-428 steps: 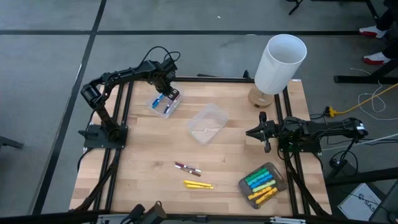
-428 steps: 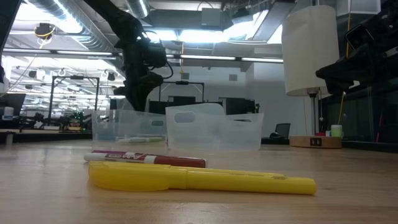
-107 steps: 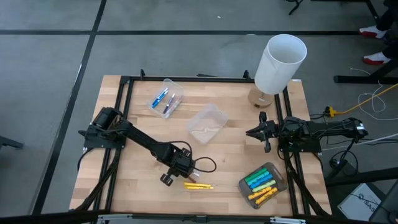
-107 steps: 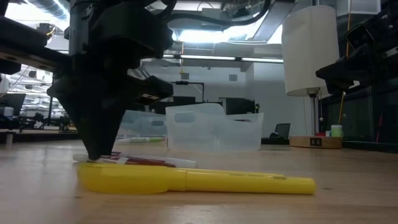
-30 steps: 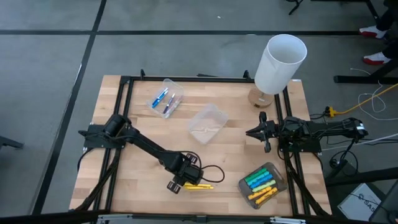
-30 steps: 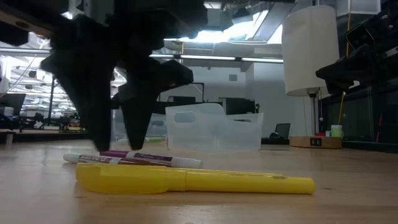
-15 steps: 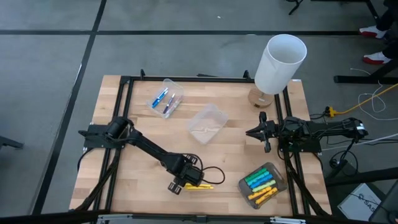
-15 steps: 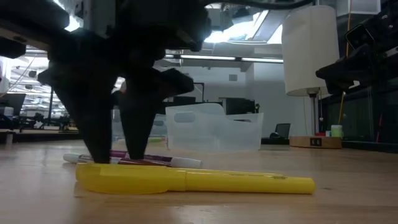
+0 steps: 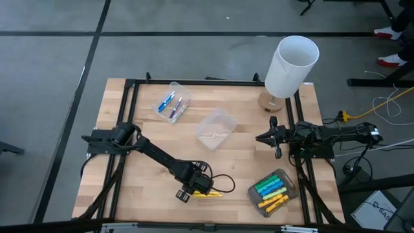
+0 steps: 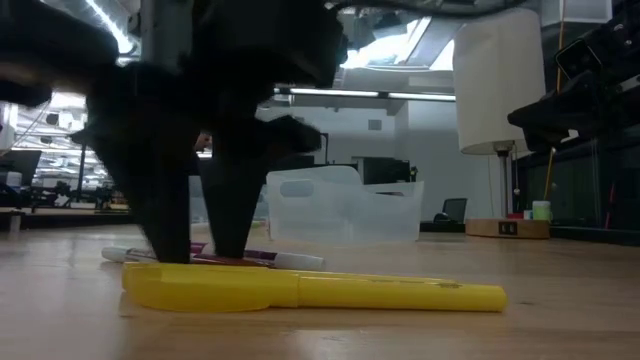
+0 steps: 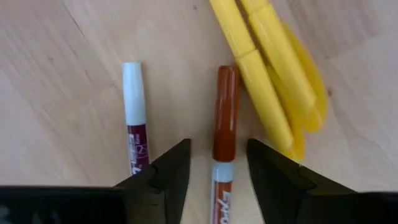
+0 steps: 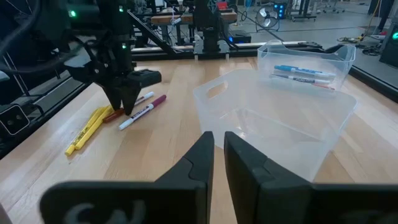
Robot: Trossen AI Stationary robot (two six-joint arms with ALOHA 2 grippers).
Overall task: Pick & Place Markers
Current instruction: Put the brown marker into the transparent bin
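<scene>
At lower centre of the high view, the left end effector [image 9: 191, 190] is standing open over the loose markers on the tabletop [image 9: 142, 129], its two fingers straddling the red-capped marker [image 11: 224, 118] without pinching it. A second white-bodied marker [image 11: 134, 112] is lying just beside it, and the yellow highlighters [image 11: 270, 81] are lying close on the other side, nearly touching the red cap.

The right end effector [image 12: 217, 155] is waiting at the right edge, its fingers nearly shut and holding nothing.

The marker is looking light, stiff and smooth-barrelled, so it is likely to roll or twist if pinched off-centre. Taking hold across mid-barrel seems safest, while keeping clear of the yellow ones.
</scene>
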